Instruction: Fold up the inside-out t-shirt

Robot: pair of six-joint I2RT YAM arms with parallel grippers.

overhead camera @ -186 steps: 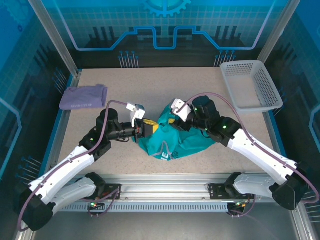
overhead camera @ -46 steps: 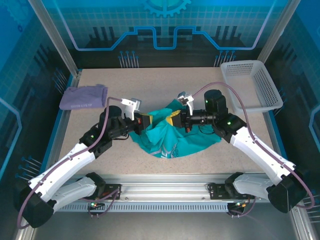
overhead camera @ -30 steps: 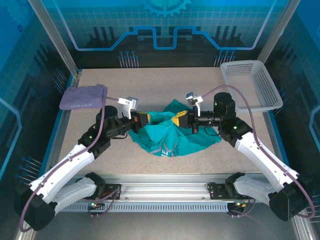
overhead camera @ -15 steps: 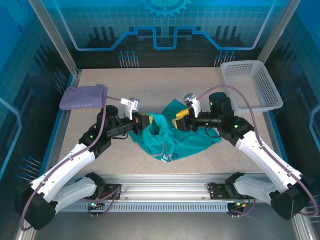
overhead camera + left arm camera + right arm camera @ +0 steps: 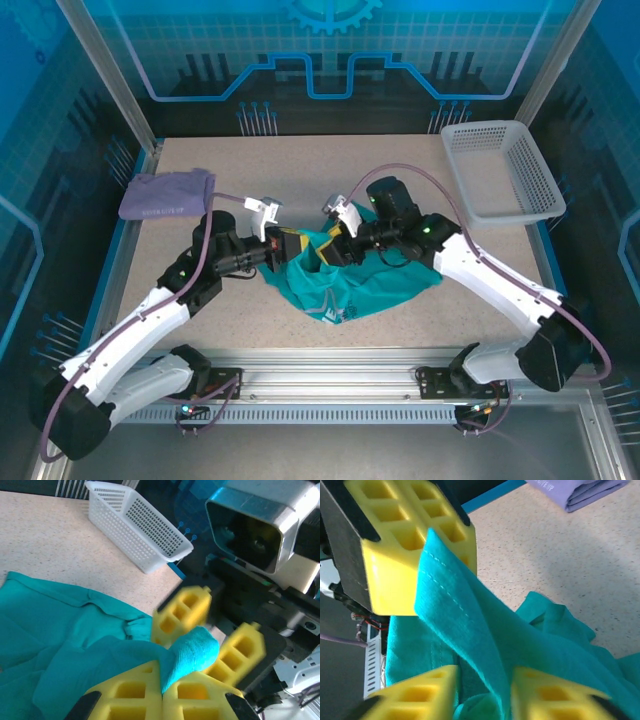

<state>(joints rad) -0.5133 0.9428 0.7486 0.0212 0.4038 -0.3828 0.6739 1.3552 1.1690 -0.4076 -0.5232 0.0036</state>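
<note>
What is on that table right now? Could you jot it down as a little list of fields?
Shirt: teal t-shirt, crumpled mid-table, one stitched edge raised between the arms
Left gripper: shut on that edge
Right gripper: open, fingers either side of the same edge
Other cloth: folded lavender garment, far left
Container: white basket, far right corner

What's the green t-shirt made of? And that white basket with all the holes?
T-shirt: soft knitted cloth, probably cotton, matte; it drapes in folds and shows a stitched seam. Basket: likely hard plastic, slightly shiny, moulded with a grid of small holes.
</note>
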